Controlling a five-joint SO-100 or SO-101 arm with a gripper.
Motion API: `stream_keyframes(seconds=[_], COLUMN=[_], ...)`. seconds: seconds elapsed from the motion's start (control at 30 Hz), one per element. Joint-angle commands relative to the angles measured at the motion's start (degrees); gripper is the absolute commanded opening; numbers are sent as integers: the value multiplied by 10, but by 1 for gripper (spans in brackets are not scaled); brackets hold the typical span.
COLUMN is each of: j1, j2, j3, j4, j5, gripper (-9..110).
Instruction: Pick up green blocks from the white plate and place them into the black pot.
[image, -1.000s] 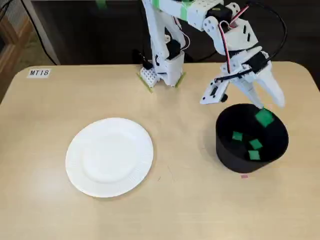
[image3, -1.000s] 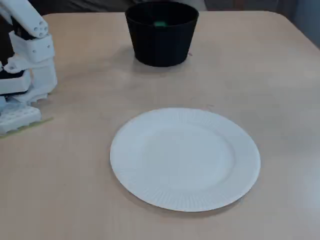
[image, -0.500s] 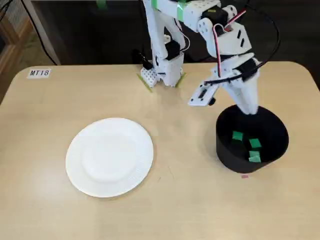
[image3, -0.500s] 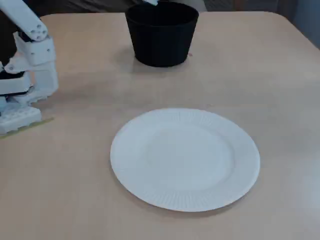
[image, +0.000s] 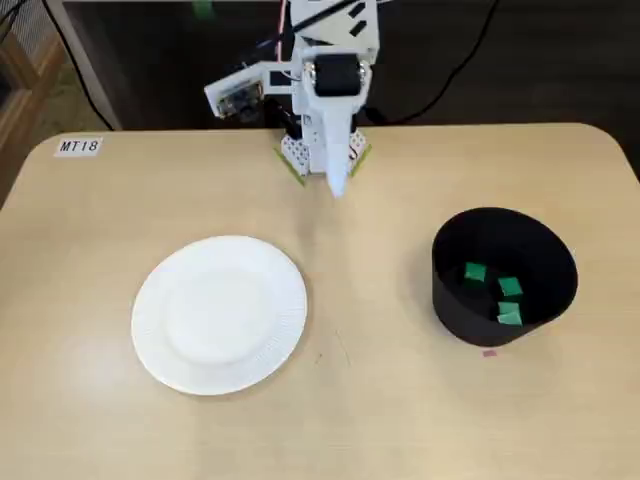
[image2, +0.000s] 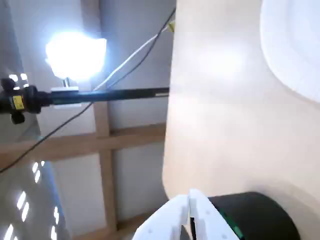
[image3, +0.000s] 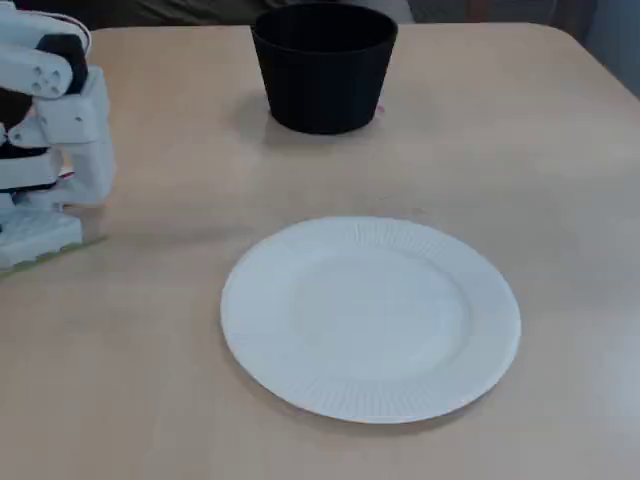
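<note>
Wrist view shows you the gripper (image2: 189, 200) with its fingers pressed together on nothing. In a fixed view it sits at the table's (image: 90, 420) far edge, well apart from the black pot (image: 447, 300) at right, where three green blocks (image: 474, 272) lie. The white plate (image: 160, 360) lies at left.
</note>
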Motion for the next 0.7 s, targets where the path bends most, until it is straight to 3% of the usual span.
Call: stream_keyframes(seconds=[0.0,0.27,0.67], j1=[-5,-4,-3], j2=[94,214,214], j3=[91,255,376], j4=[-31,-21,-11], j5=[12,8,-27], gripper=[-2,-2,-2])
